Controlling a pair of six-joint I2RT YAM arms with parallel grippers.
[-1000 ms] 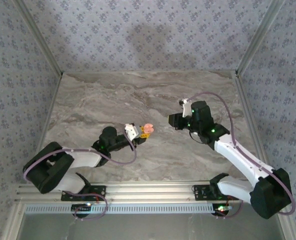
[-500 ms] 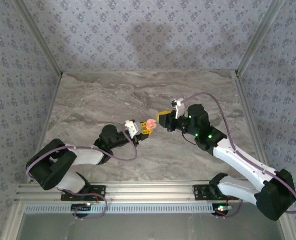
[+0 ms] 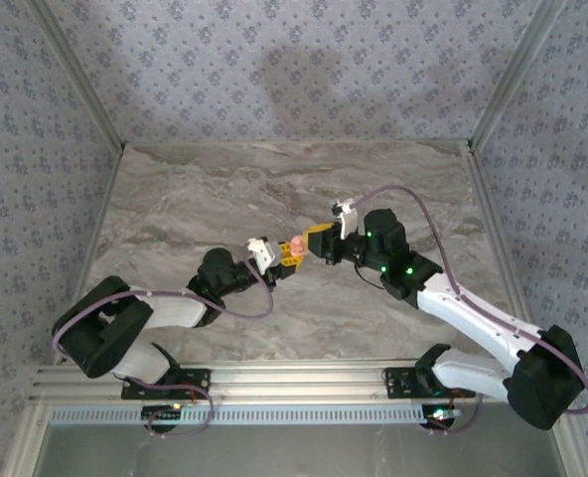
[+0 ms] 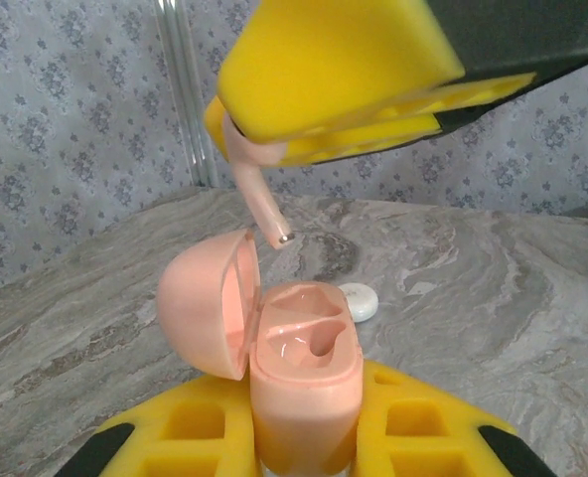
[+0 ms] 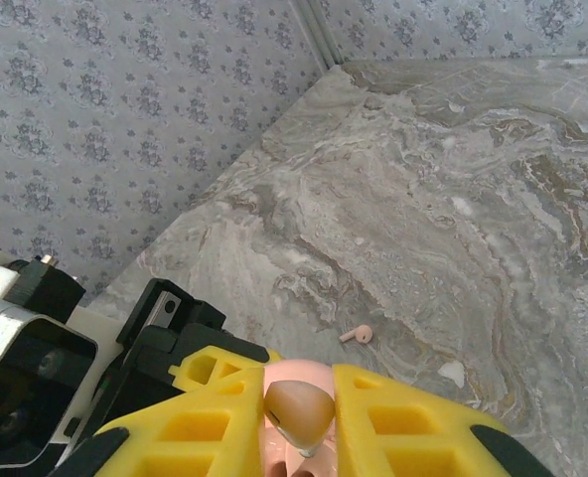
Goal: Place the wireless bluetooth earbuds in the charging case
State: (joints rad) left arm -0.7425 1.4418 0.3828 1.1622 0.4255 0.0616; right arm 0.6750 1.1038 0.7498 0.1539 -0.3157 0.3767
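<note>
While the case (image 4: 304, 388) gapes, a white puck (image 4: 358, 301) lies beyond.

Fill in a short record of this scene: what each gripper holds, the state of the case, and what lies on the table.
left gripper: shut on the charging case, held upright
lid: open, wells look empty
right gripper: shut on the held earbud
held earbud position: stem down, just above the open case, not yet in
table: a loose earbud and a white puck lie on it
</note>
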